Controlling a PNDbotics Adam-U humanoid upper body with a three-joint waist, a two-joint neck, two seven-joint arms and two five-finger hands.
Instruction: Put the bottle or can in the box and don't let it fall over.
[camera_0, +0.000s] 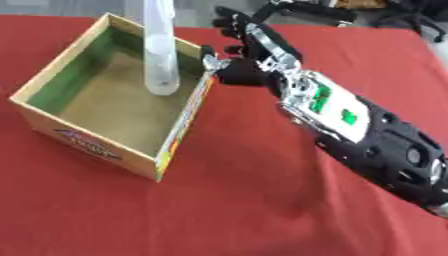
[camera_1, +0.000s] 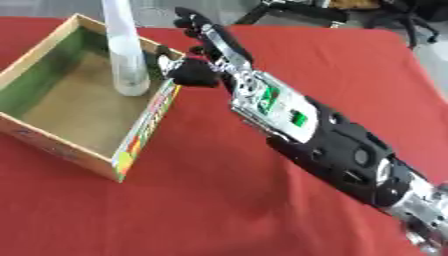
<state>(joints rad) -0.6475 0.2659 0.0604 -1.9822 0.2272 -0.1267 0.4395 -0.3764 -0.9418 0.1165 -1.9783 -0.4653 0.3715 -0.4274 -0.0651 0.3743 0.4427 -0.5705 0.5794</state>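
Note:
A tall clear bottle (camera_0: 161, 50) stands upright inside the open cardboard box (camera_0: 87, 142), near the box's right wall; its top runs out of the picture. My right hand (camera_0: 249, 50) is just outside that wall, to the right of the bottle, fingers spread and straight, holding nothing. There is a small gap between the hand and the bottle. The right arm (camera_0: 367, 135) stretches in from the lower right across the red cloth. My left hand shows in neither view.
The box has a green inner lining and printed outer sides, and sits on a red tablecloth (camera_0: 245, 200). Dark chair legs and equipment (camera_1: 385, 15) lie beyond the table's far edge at the upper right.

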